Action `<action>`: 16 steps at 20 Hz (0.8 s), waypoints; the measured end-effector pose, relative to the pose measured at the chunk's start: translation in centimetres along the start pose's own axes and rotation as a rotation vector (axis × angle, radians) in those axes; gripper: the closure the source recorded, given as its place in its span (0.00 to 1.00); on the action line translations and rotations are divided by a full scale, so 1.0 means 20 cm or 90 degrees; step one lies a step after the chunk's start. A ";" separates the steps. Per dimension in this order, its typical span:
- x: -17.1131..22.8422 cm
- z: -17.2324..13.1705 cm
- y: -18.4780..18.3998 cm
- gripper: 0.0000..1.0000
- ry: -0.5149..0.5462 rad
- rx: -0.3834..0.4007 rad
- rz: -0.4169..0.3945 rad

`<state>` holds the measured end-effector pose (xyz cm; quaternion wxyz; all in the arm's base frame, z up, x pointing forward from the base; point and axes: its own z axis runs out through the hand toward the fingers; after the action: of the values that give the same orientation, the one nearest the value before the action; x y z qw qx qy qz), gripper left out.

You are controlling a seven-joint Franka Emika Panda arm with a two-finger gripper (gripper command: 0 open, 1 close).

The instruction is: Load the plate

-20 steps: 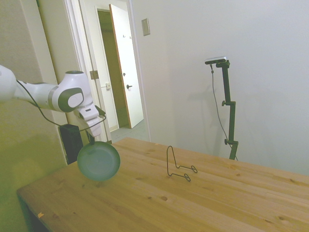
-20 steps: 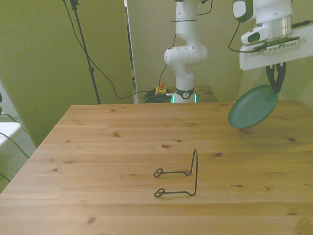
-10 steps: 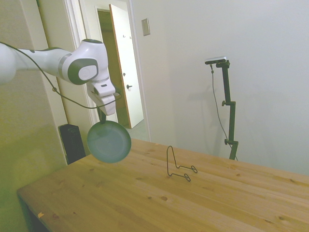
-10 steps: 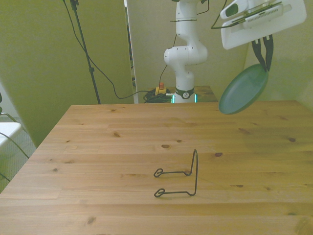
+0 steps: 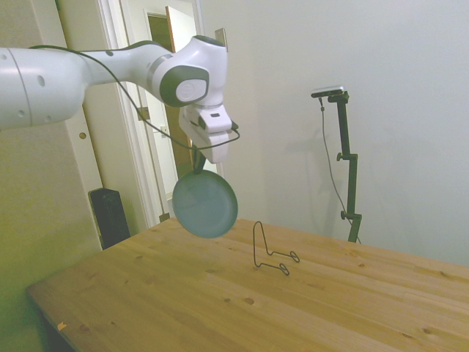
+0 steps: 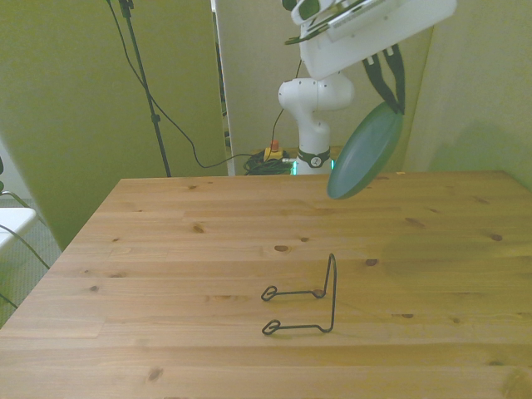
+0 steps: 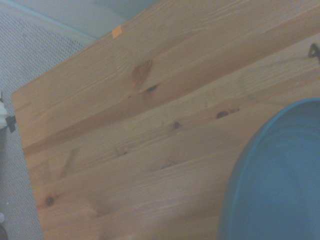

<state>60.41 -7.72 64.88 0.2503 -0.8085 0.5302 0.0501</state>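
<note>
The dark green plate [image 5: 205, 204] hangs on edge, high above the wooden table [image 5: 308, 308]. My gripper [image 5: 196, 169] is shut on its top rim, and the plate dangles below the fingers. In the front view the plate [image 6: 364, 152] tilts under the gripper [image 6: 391, 96], above the table's far part and to the front view's right of centre. The wrist view shows a blurred arc of the plate [image 7: 280, 175] over the tabletop. A thin black wire stand [image 5: 271, 249] sits on the table nearer the camera than the plate and below it in the front view [image 6: 306, 299], near the table's middle.
The wire stand is the only thing standing on the table [image 6: 166, 241]. A dark box [image 5: 110, 216] sits on the floor beyond the table's left end, by an open door [image 5: 192, 103]. The robot's base [image 6: 314, 116] stands behind the far edge.
The arm has lifted the plate off the table's side and carried it higher and toward the wire stand: rightward in the side view, leftward in the front view. The grip stays shut.
</note>
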 end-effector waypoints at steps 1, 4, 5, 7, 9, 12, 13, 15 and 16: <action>0.06 -0.03 -0.01 1.00 -0.005 0.005 0.003; 0.21 -0.08 -0.02 1.00 -0.025 0.022 0.008; 0.27 -0.09 -0.03 1.00 -0.034 0.031 0.005; 0.38 -0.08 -0.04 1.00 -0.057 0.051 -0.005; 0.48 -0.04 -0.06 1.00 -0.078 0.063 -0.013; 0.56 0.05 -0.11 1.00 -0.103 0.070 -0.030; 0.58 0.07 -0.12 1.00 -0.109 0.073 -0.036; 0.61 0.09 -0.14 1.00 -0.118 0.078 -0.046; 0.64 0.09 -0.14 1.00 -0.122 0.085 -0.050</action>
<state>68.74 -16.70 59.77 0.3549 -0.8015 0.4741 0.0824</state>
